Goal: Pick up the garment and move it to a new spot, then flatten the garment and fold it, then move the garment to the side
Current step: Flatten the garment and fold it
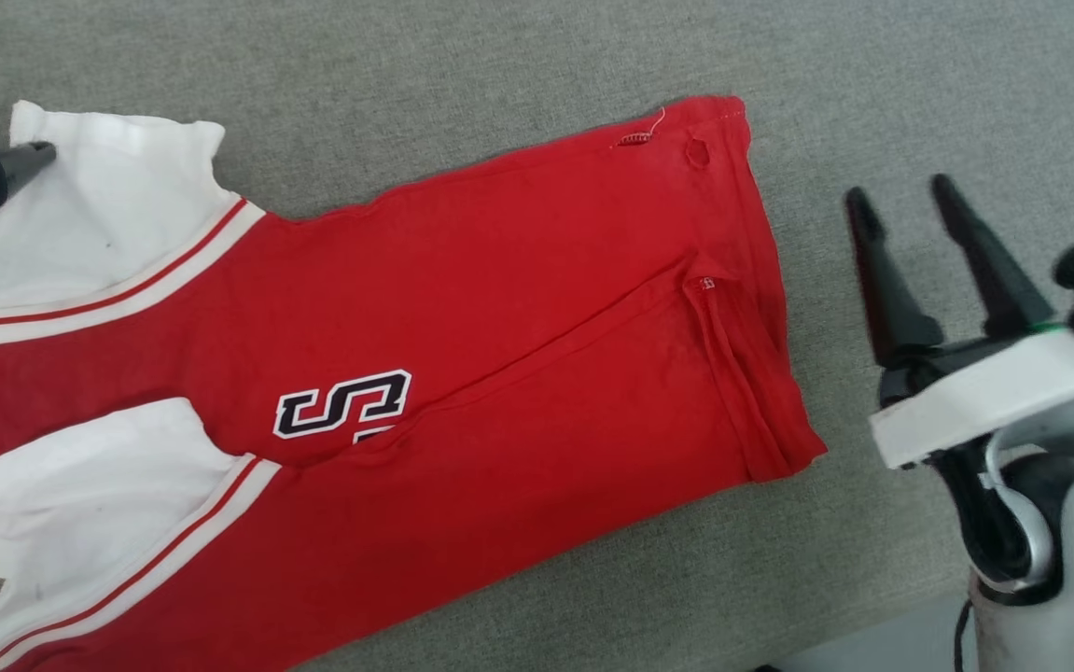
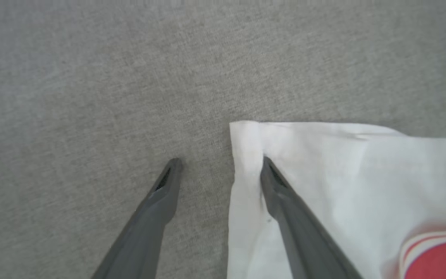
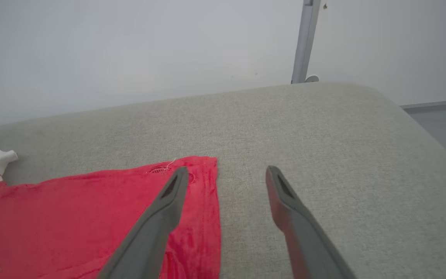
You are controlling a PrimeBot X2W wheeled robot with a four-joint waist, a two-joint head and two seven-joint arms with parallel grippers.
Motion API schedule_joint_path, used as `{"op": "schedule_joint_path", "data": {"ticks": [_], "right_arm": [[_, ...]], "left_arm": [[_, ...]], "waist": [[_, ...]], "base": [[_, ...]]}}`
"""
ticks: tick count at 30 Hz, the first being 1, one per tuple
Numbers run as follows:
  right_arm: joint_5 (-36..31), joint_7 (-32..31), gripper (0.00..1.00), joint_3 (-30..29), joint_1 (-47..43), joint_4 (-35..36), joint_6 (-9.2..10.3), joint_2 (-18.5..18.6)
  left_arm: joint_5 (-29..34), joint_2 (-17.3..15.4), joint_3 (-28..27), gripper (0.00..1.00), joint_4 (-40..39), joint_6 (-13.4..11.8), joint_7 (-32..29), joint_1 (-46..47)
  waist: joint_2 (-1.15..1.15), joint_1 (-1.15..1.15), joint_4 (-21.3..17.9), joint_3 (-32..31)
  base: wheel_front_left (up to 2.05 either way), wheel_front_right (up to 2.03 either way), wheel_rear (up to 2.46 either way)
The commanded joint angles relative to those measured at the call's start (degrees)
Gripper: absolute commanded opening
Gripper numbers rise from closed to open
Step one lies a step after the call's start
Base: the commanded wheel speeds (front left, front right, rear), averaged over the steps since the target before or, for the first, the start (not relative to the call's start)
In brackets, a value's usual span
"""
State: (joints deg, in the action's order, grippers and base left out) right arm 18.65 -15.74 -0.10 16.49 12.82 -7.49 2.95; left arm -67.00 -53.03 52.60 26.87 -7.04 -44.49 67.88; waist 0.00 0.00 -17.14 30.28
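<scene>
The garment is a red shirt with white sleeves and red-and-white stripes, lying folded lengthwise on a grey cushion, sleeves to the left, hem to the right. A dark letter patch shows near its middle. My right gripper hovers open just right of the hem, with nothing between its fingers; in the right wrist view my right gripper sits above the hem's far corner. My left gripper is open over the white sleeve's edge, one finger above the sleeve, one above bare cushion. A left fingertip shows at the upper sleeve.
The grey cushion spreads wide behind and to the right of the shirt. Its rounded right edge drops to a grey floor. A pale wall and a thin metal post stand behind it.
</scene>
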Motion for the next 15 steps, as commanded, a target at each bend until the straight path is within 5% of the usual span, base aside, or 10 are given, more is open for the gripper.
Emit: {"op": "schedule_joint_path", "data": {"ticks": [1, 4, 5, 15], "right_arm": [[0.18, -0.48, 1.0, 0.28, 1.04, -0.28, 0.0, -0.04], [0.1, -2.28, 1.0, 1.51, 2.56, -1.75, 0.0, -0.07], [-0.22, -3.13, 1.0, 1.82, 3.43, -2.28, 0.0, -0.04], [-2.43, -14.8, 1.0, 2.94, 16.26, -14.38, 0.0, 0.39]], "left_arm": [[-0.12, 0.81, 0.59, 1.0, 1.25, 0.18, -0.46, -0.16], [-0.82, 2.57, 1.51, 1.0, 4.47, 0.38, -1.82, -1.21], [-1.24, 3.21, 2.11, 0.04, 5.05, 1.19, -3.06, -1.74], [-0.89, 8.94, 3.25, 0.0, 8.31, 3.44, -3.84, 0.83]], "waist": [[0.0, 0.0, -0.13, 0.46], [0.0, 0.0, 0.01, 1.0], [0.0, 0.0, 0.14, 1.14], [0.0, 0.0, 3.17, 1.38]], "base": [[0.0, 0.0, 0.0], [0.0, 0.0, 0.0], [0.0, 0.0, 0.0], [0.0, 0.0, 0.0]]}}
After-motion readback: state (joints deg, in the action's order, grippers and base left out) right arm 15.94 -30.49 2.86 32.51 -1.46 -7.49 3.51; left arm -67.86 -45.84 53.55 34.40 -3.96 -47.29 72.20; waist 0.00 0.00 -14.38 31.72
